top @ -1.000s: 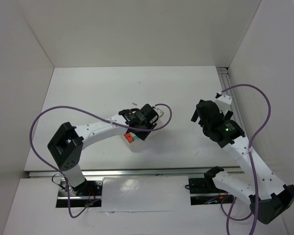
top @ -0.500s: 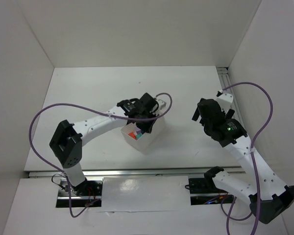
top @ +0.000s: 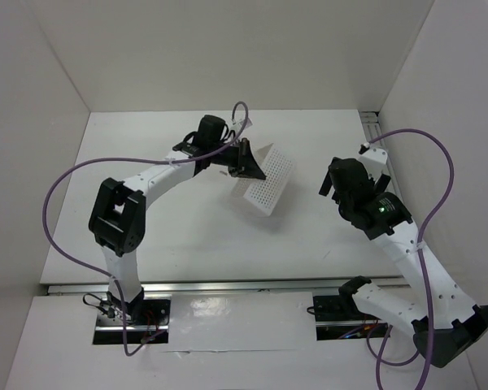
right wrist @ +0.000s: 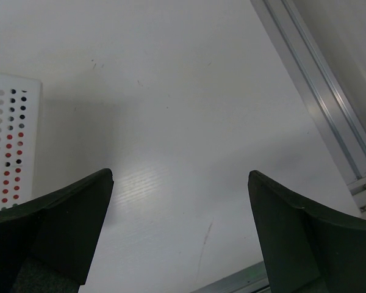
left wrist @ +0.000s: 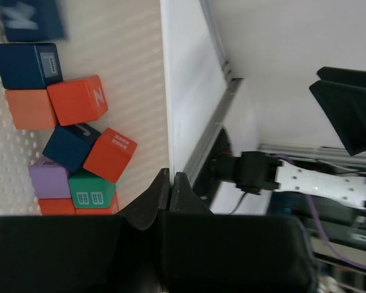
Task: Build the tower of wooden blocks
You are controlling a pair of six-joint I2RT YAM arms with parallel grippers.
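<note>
**Tray tipped up in the left gripper, blocks loose inside, no tower begun.**

The left gripper (left wrist: pixel 171 177) is pressed shut on the wall of the white tray (top: pixel 270 183), which is tilted steeply over the table (top: pixel 146 236). The right gripper (right wrist: pixel 180 175) stands spread and empty, well apart. The blocks (left wrist: pixel 79 137) lie heaped on the tray's floor (red, orange, dark blue, purple, green). In my judgement the pour should be slow and low, so the cubes land close together. Cubes have no long axis, and their faces turn every way. The heap runs along the tray's length, which lies far right to near left overhead.

White table (top: pixel 146 236) w/ metal rail (top: pixel 372 126) at right edge.
</note>
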